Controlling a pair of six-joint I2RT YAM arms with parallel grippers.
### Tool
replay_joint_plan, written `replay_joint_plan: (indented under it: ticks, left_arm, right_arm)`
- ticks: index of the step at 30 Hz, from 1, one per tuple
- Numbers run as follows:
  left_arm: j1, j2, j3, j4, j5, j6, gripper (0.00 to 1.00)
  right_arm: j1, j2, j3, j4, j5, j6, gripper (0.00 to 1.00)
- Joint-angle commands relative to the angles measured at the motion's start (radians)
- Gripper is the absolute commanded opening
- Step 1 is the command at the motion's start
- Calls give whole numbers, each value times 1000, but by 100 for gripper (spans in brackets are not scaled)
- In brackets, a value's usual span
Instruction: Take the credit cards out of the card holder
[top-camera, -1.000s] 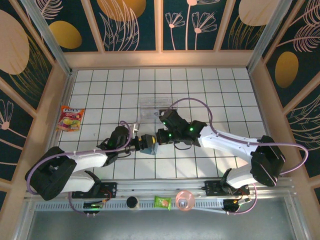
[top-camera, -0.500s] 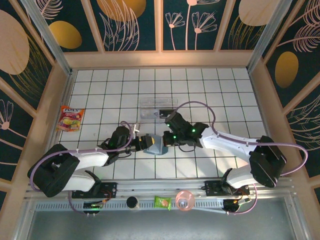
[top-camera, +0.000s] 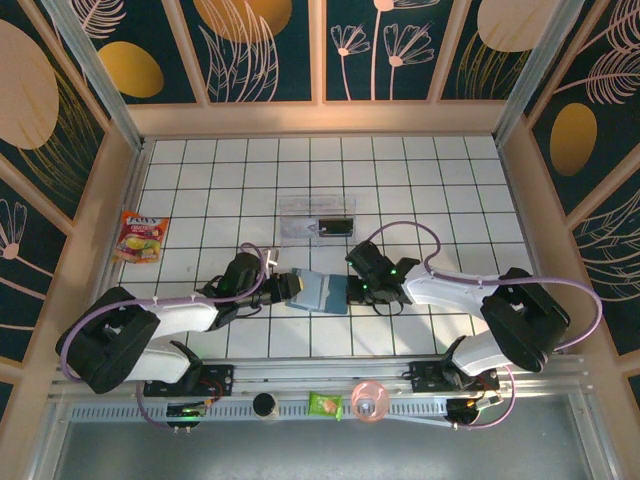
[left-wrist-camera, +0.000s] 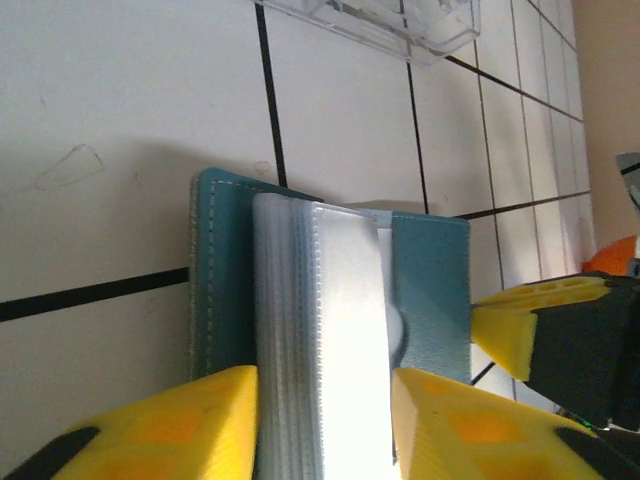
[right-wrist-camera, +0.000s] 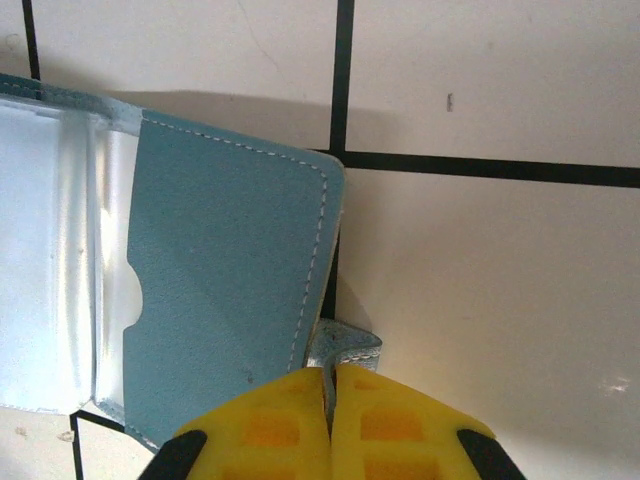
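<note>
The holder (top-camera: 322, 291) lies spread open on the worktop (top-camera: 200, 180), at 6 o'clock from the tray (top-camera: 290, 205). The right claw (right-wrist-camera: 330, 405), at the holder's 3 o'clock, is clenched on a thin sliver of its flap edge, probably to keep the cover flat and open. The left claw (left-wrist-camera: 320, 440), at its 9 o'clock, straddles the clear sleeves (left-wrist-camera: 320, 320), a finger close on each side; whether it clamps them I cannot tell. That placement would suit steadying the stack for extraction. Glare hides any cards in the sleeves.
</note>
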Motion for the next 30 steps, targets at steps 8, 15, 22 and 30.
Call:
replay_joint_plan:
  ticks: [8,15,22,30]
  left_arm:
    - [-3,22,22,48,26,-11,27]
    - [-3,25,20,56,31,-18,17]
    - [-3,31,20,73,42,-22,6]
    - [-3,40,18,104,69,-40,0]
  right_arm:
    - [-19,-25,-49,48,37,5,25]
    - [-46,-96,-42,10,50,-11,38]
    - [-54,-219,25,-90,126,-53,52]
    - [-12,-184,106,56,-141,-133,59]
